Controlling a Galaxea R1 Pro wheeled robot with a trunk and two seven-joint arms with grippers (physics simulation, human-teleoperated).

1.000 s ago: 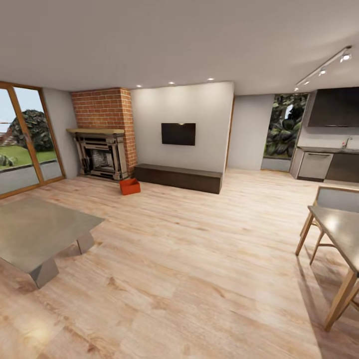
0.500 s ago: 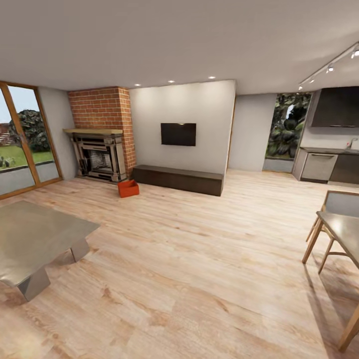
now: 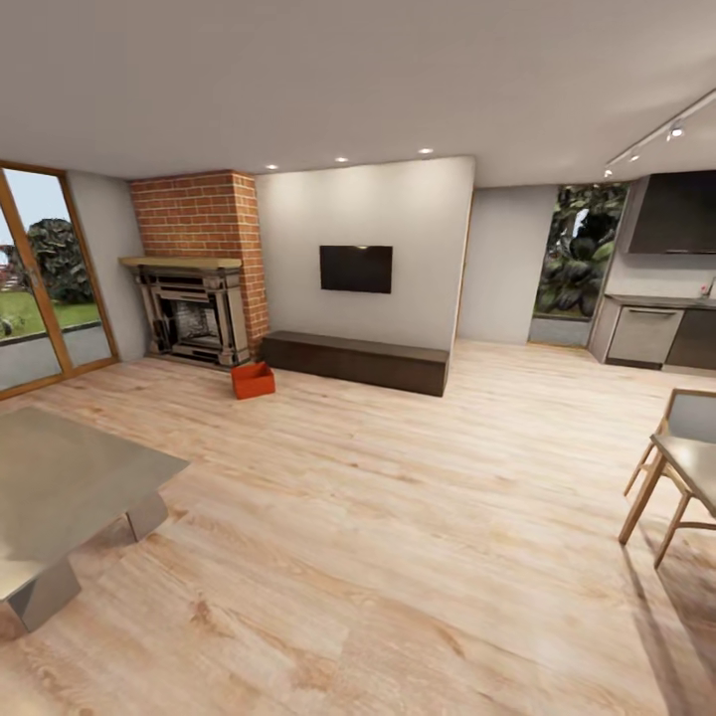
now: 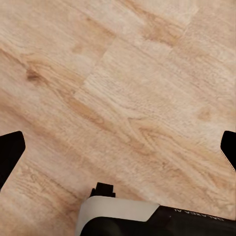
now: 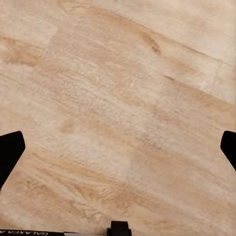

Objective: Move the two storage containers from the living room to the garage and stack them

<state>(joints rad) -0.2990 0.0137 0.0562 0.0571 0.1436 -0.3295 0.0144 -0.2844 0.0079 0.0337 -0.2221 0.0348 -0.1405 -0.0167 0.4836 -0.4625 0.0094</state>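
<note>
Head view shows one storage container (image 3: 253,380); both claws (image 4: 118,147) (image 5: 118,147) spread over planks.

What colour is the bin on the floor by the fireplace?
The storage container is orange-red, clearest in the head view.

A brick fireplace (image 3: 199,268) stands in the far corner, with a wall TV (image 3: 356,268) mounted on the white wall beside it. Below the TV runs a long dark low cabinet (image 3: 354,360). Glass doors (image 3: 35,278) at the left look onto greenery. A grey low table (image 3: 60,487) sits near left, a wooden chair (image 3: 664,477) near right. Kitchen units (image 3: 656,333) line the far right under a track light (image 3: 661,134).
</note>
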